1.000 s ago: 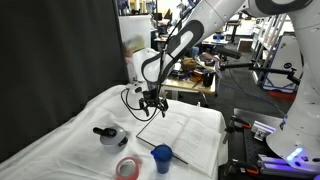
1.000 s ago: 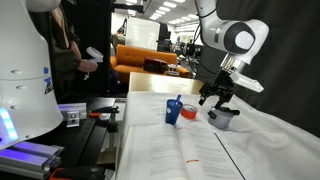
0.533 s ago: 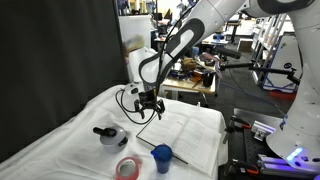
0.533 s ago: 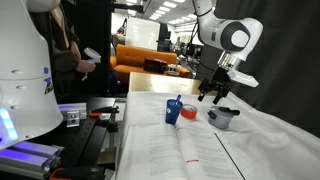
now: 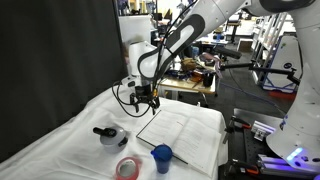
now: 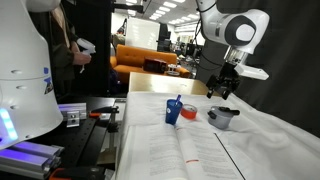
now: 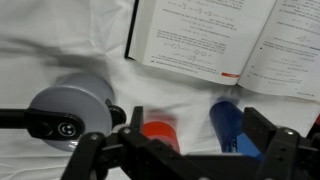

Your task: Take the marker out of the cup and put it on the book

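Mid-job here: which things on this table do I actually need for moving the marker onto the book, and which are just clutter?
For the job:
- slim blue marker, standing in the cup
- small bright blue plastic cup
- large open book with white pages
- gripper, open and empty

Just lying about:
- grey round pot with black top
- pink-red tape ring

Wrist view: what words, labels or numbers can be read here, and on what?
Open book: printed lines fill both pages, too blurred to read.
Grey round pot: small pale marks on its black top, not legible.
Blue cup, red tape ring: no text seen.
Exterior views: nothing legible.
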